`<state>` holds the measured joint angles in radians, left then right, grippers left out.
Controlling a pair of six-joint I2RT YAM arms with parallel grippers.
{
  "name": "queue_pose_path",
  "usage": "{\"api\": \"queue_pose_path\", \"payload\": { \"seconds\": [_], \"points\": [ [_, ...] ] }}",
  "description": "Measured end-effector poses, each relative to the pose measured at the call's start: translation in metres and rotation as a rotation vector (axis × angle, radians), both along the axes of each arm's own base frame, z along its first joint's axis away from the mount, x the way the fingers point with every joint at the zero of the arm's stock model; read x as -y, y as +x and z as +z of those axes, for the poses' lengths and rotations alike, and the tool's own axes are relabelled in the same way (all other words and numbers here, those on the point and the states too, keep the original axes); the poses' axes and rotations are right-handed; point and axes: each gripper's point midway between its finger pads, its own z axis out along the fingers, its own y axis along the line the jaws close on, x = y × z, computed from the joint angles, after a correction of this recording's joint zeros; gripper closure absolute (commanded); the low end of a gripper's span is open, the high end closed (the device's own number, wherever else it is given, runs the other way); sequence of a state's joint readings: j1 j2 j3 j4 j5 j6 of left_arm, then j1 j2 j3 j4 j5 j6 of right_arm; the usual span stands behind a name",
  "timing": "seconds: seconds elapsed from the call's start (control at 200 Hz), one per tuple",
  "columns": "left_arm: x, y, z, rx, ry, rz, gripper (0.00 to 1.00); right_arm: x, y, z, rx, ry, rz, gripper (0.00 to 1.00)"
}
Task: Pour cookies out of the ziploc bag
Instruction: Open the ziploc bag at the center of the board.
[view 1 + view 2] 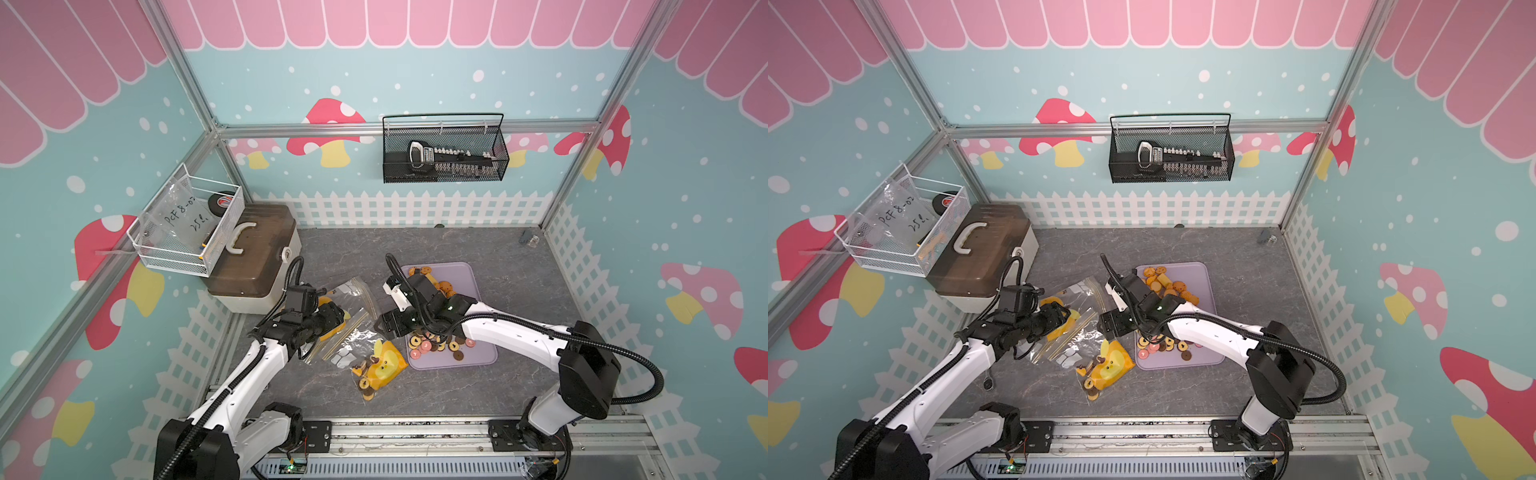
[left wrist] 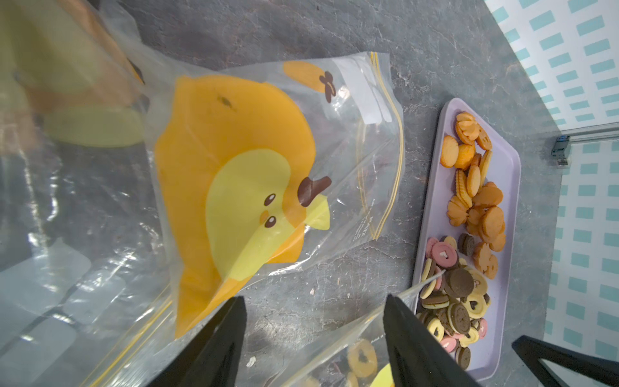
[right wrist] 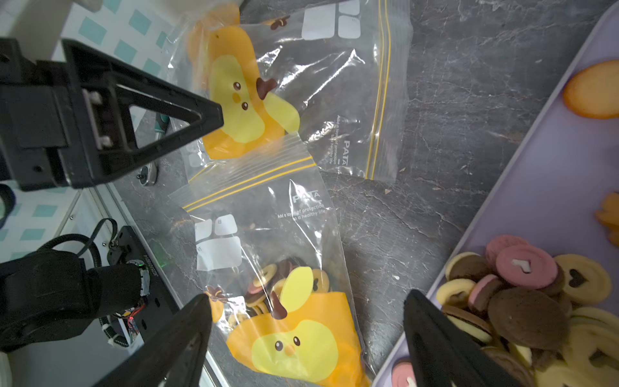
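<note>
About midway along the grey marbled worktop [image 1: 519, 291], a lilac rectangular plastic tray [image 1: 461, 278] with rounded corners. Holds most of the small coin-sized cookies [image 1: 426, 345] in two heaps: orange round and flower-edged ones [image 2: 474, 181] toward the tray's rear edge; brown, pink and yellow rings and rounds toward its front edge, partly hidden in both top views by the right arm.

Just beside the tray's front left corner, flat on the worktop, a clear ziploc bag [image 1: 380, 361] printed with a yellow chick on orange. Contains a handful of ring-shaped cookies bunched at its sealed bottom, nearest the worktop's front edge; zip end turned toward the left arm and overlapping a second clear ziploc bag [image 1: 357, 293] of the same print, flat, farther toward the rear edge.

Left gripper [image 2: 315, 298] low over the overlap of the two bags, black fingers [image 2: 224, 341] spread apart, clasping nothing, a corner of the cookie-holding bag beneath the gap. Right gripper [image 3: 308, 295] over that same bag and the tray's left edge, fingers [image 3: 435, 335] spread wide, likewise holding nothing.

At the worktop's rear left corner, a cream box with a brown translucent lid [image 1: 253, 257]; above its left side, a white wire basket [image 1: 187, 224]. On the rear wall, a black mesh basket [image 1: 444, 149].
</note>
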<state>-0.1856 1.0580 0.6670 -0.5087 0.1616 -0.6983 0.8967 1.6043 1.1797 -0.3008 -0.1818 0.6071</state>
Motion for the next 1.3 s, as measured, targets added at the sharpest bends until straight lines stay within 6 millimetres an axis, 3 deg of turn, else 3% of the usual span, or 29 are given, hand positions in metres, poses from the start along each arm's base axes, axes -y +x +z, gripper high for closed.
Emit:
{"api": "queue_pose_path", "payload": {
  "seconds": [0.175,0.375,0.535,0.701,0.876,1.026,1.301],
  "points": [
    [-0.002,-0.003,-0.012,-0.04,0.022,-0.007,0.35,-0.001,0.002,0.002,0.002,0.011,-0.014,0.02],
    [0.001,-0.01,-0.024,-0.074,0.034,-0.029,0.35,-0.001,0.003,0.001,-0.023,0.019,-0.051,0.02],
    [0.005,-0.019,-0.033,-0.093,0.039,-0.049,0.35,-0.004,0.008,-0.019,-0.098,0.006,-0.127,0.01],
    [0.009,-0.025,-0.031,-0.076,0.032,-0.061,0.35,-0.012,0.016,-0.039,-0.149,-0.022,-0.204,0.01],
    [0.01,-0.029,-0.024,-0.048,0.02,-0.062,0.35,-0.027,0.027,-0.021,-0.129,0.016,-0.236,0.02],
    [0.012,-0.03,-0.026,-0.056,0.015,-0.071,0.35,-0.037,0.024,-0.013,-0.113,0.03,-0.221,0.02],
    [0.013,-0.032,-0.031,-0.072,0.013,-0.075,0.35,-0.051,0.018,-0.041,-0.121,-0.045,-0.189,0.01]
  ]
}}
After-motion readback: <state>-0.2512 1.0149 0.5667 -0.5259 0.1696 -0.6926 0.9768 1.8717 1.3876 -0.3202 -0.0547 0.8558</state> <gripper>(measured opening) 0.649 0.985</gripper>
